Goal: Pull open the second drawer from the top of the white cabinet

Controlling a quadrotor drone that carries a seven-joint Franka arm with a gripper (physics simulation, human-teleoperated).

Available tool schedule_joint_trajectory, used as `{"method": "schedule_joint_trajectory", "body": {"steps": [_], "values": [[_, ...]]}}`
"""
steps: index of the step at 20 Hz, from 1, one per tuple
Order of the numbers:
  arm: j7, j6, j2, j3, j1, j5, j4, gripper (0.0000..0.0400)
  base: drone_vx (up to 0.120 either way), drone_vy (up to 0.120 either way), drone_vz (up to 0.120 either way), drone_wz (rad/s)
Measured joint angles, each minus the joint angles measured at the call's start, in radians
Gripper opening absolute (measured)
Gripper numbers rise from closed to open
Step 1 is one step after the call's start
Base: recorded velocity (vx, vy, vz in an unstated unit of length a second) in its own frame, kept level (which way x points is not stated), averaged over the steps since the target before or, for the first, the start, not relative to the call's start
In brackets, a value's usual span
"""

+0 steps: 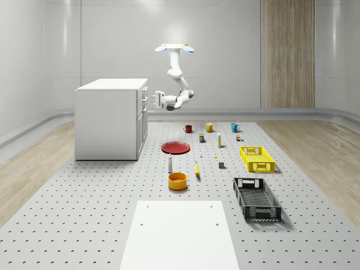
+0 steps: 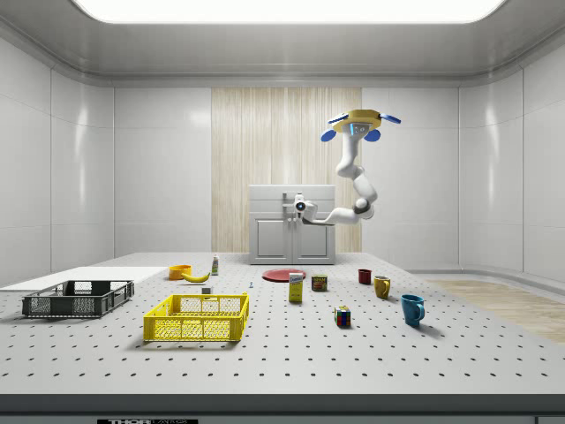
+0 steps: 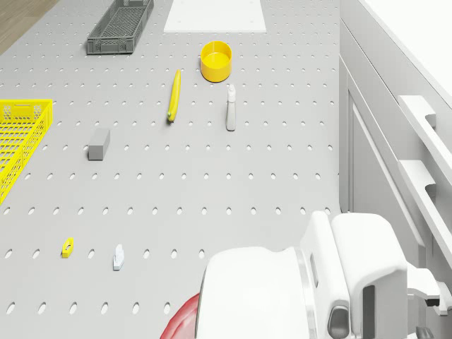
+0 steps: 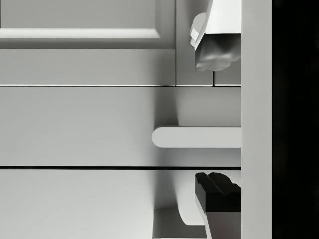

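The white cabinet (image 1: 109,121) stands at the whole-scene view's left, its drawer fronts facing the mat. The drone (image 1: 174,49) hovers in the air beside that front, above the mat, with its arm bent down toward the cabinet. My gripper (image 1: 149,100) is at the upper drawers. In the wrist view the gripper (image 4: 215,122) is open. A white bar handle (image 4: 189,137) lies between its light and dark fingertips, with clear gaps on both sides. That drawer front sits between two seams, with a panelled door on one side and another drawer's handle (image 4: 167,224) on the other.
On the mat beside the cabinet lie a red plate (image 1: 176,147), a small bottle (image 1: 170,163), a yellow bowl (image 1: 177,180) and a banana (image 1: 197,169). Further off are mugs (image 1: 209,127), a yellow crate (image 1: 257,158), a black crate (image 1: 256,198) and a white board (image 1: 180,233).
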Motion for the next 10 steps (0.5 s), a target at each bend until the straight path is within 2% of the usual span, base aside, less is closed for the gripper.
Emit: {"method": "schedule_joint_trajectory", "body": {"steps": [10], "values": [[-0.038, 0.009, 0.071, 0.069, -0.018, 0.092, 0.024, 0.03, 0.0, 0.0, 0.0, 0.0]]}}
